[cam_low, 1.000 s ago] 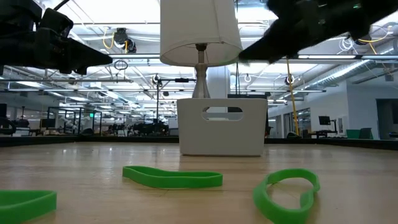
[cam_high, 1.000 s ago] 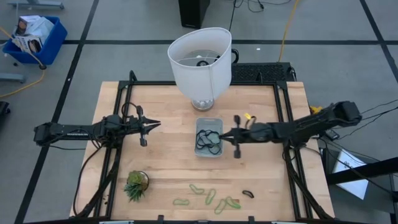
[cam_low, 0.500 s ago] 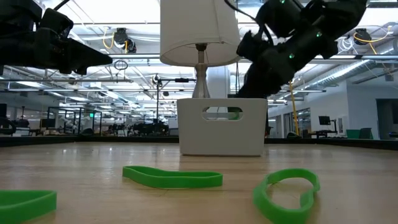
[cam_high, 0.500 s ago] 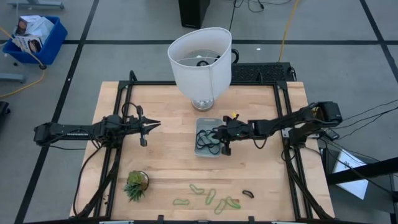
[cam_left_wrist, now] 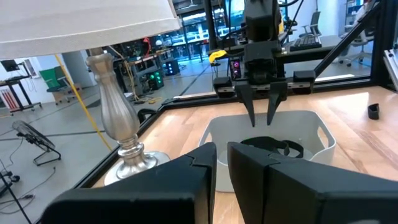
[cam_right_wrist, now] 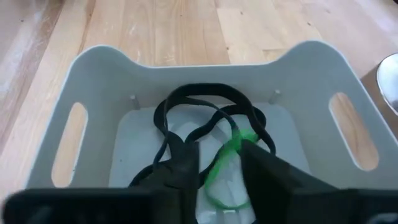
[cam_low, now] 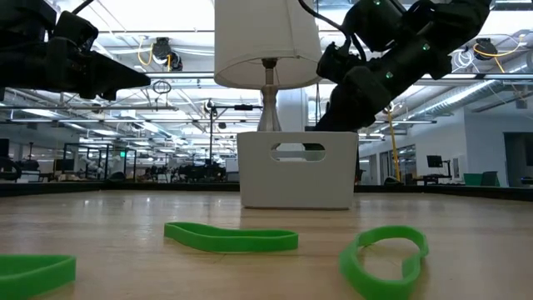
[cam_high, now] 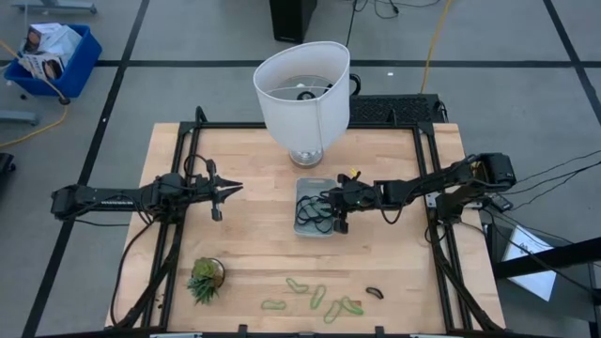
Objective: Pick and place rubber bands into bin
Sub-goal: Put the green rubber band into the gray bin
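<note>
Right claw (cam_high: 324, 201) moved over bin (cam_high: 315, 230) – fingertips hidden

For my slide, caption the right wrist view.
Right gripper open above the bin, green rubber band dropping onto dark bands.

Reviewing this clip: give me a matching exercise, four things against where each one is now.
1 right gripper
2 left gripper
3 small dark rubber band
4 potted plant

a over bare wood, left of the bin
b over the bin
c front left of the table
d front right, beside the green rubber bands

Pairs: 1-b, 2-a, 3-d, 4-c
</note>
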### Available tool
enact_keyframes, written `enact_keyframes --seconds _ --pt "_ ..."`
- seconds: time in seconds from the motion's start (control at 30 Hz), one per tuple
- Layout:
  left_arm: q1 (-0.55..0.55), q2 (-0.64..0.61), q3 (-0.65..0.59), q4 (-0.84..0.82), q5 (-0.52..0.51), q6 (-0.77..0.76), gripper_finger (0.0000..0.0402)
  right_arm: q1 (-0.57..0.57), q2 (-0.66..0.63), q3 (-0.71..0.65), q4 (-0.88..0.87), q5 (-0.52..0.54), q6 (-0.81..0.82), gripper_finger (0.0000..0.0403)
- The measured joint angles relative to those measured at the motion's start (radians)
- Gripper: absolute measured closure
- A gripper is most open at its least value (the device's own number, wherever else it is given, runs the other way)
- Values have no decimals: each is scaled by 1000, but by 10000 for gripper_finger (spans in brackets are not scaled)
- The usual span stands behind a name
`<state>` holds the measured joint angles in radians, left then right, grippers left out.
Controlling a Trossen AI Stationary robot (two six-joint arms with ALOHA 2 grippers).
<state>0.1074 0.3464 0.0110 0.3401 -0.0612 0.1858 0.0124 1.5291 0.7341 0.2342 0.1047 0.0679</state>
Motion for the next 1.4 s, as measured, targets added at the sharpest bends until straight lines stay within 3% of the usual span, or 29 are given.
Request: enact_keyframes --seconds 0.17,0.37,0.5,0.67,0.73,0.93,1.2,1.4 --pt "0 0 0 0 0 0 353 -2 0 0 0 5 18 220" --pt "0 0 0 0 0 0 353 -5 -6 0 -2 27 -5 206" --pt "0 0 0 -1 1 0 353 -2 -68 -1 1 -4 -69 249" --pt "0 0 0 -18 1 0 353 1 -218 -2 1 -135 -166 367" --pt "0 0 0 -21 1 0 353 -5 -292 -9 3 -186 -202 392" --pt "0 0 0 -25 0 0 353 -42 -526 -58 -6 -294 -251 399" --pt "0 0 0 -25 0 -6 353 -57 -806 -301 132 -291 -139 402" --pt "0 0 0 -25 0 -8 353 -27 -921 -494 274 -238 -53 402"
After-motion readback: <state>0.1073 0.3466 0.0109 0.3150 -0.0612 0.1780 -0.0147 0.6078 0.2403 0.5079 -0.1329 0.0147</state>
